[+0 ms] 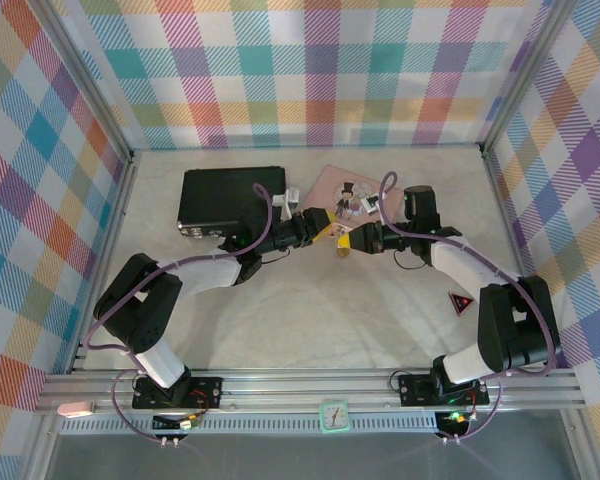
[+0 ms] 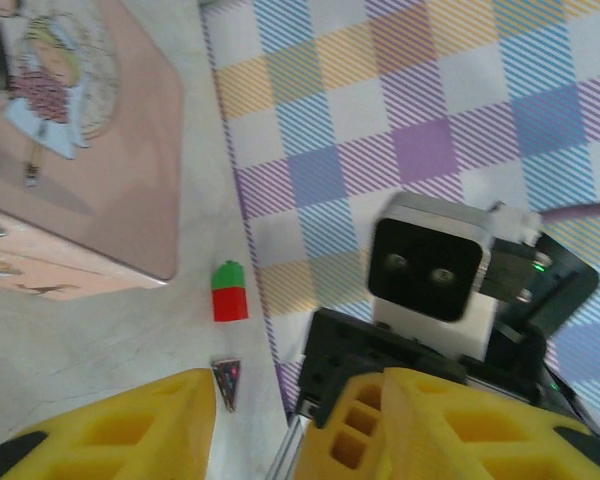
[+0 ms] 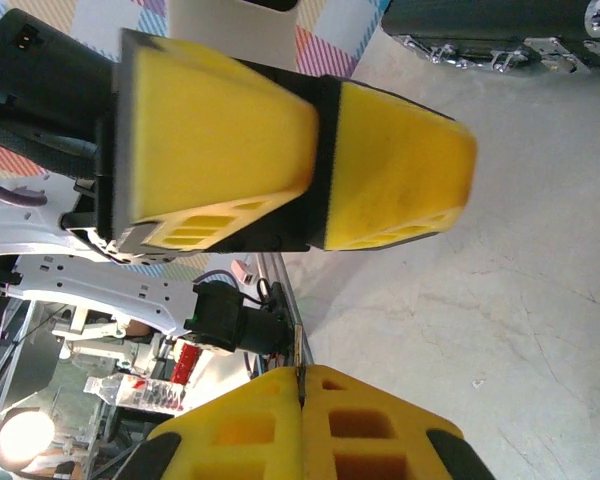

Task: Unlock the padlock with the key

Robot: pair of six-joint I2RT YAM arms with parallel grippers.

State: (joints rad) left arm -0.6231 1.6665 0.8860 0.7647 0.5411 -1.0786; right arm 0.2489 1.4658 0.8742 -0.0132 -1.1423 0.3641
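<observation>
Yellow left end effector [image 1: 325, 231] nose to nose with right end effector [image 1: 343, 243]

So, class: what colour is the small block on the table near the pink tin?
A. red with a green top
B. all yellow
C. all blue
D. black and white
A: the block lying near the tin is red below with a green top.

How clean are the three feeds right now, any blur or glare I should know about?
Top external: evenly lit, sharp, no glare. Left wrist: soft all over, the pink tin smeared, the near yellow fingers out of focus. Right wrist: a lamp flares at the lower left; the table is crisp.
</observation>
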